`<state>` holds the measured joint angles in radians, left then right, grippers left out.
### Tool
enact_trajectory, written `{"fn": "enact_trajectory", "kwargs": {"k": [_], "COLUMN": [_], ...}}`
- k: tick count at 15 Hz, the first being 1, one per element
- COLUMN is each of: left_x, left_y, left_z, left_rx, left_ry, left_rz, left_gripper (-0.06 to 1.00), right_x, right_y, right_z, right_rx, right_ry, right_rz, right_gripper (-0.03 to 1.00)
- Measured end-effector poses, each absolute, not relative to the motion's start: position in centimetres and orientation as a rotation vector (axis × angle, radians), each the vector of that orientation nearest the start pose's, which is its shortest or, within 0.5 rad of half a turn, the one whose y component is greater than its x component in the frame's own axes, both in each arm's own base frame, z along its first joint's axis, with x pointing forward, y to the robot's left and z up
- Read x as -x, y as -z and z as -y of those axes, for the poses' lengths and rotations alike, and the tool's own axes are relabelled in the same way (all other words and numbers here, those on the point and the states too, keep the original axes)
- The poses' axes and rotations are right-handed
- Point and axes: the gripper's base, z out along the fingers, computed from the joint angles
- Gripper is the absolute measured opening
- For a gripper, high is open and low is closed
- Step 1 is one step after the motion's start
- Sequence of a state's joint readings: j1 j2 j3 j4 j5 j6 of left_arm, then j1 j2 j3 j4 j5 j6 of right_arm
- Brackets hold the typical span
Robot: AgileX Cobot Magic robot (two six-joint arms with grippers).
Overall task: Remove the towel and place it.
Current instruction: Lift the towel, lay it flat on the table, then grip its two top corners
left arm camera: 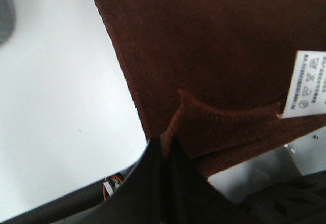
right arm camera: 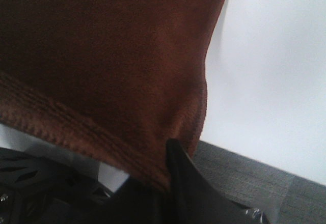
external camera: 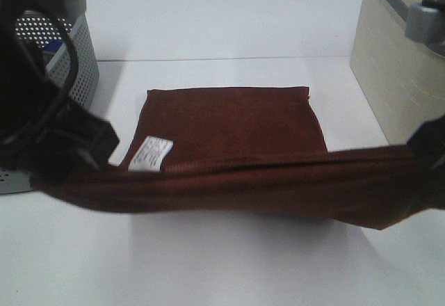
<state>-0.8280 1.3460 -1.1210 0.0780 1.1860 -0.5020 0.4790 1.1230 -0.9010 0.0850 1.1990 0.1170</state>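
Stretching across the front of the table (external camera: 208,264), the towel (external camera: 229,129) is held up by its near hemmed edge, while its far part is laid flat on the white surface. One end of that edge is pinched in the left gripper (left arm camera: 165,155), jaws closed tight on the cloth; the other end is clamped the same way in the right gripper (right arm camera: 170,152). A perforated grey bin (external camera: 80,49) is seen at the back left and a beige box (external camera: 389,76) at the right. The cloth is dark reddish-brown and plush, and a small white tag (external camera: 151,154) is shown on the lifted edge, near the left gripper.
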Motion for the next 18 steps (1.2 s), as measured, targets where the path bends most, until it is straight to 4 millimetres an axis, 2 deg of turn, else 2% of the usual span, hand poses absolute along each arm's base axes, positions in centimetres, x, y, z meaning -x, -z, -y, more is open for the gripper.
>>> {"fn": "enact_trajectory", "kwargs": {"k": [3, 7, 9, 13, 15, 16, 17, 18], "left_x": [-13.9, -10.4, -9.4, -9.3, -9.2, -9.2, -9.2, -9.2], "left_y": [-27.9, -26.2, -26.1, -26.1, -26.1, -26.0, -26.0, -26.0], "left_z": [18.6, 19.8, 20.1, 20.1, 20.0, 20.0, 19.9, 19.9], "left_rx": [-0.520, -0.593, -0.600, -0.597, -0.598, -0.599, -0.605, -0.612], "left_ry": [0.143, 0.133, 0.166, 0.171, 0.160, 0.150, 0.145, 0.147], "left_rz": [-2.962, -3.032, -3.079, -3.093, -3.100, -3.106, -3.107, -3.105], "left_gripper": [0.00, 0.00, 0.00, 0.00, 0.08, 0.26, 0.43, 0.61], "right_x": [-13.7, -11.4, -10.3, -10.0, -10.0, -9.9, -9.9, -9.9], "right_y": [-27.4, -26.0, -25.3, -25.0, -25.0, -25.0, -25.0, -25.0], "right_z": [-8.5, -7.8, -7.4, -7.3, -7.3, -7.4, -7.4, -7.5], "right_rx": [0.479, 0.460, 0.454, 0.450, 0.450, 0.462, 0.480, 0.494], "right_ry": [-0.284, -0.348, -0.375, -0.384, -0.384, -0.389, -0.401, -0.408], "right_rz": [-2.950, -2.988, -3.005, -3.016, -3.016, -3.014, -3.012, -3.011], "right_gripper": [0.00, 0.00, 0.00, 0.01, 0.14, 0.26, 0.52, 0.68]}}
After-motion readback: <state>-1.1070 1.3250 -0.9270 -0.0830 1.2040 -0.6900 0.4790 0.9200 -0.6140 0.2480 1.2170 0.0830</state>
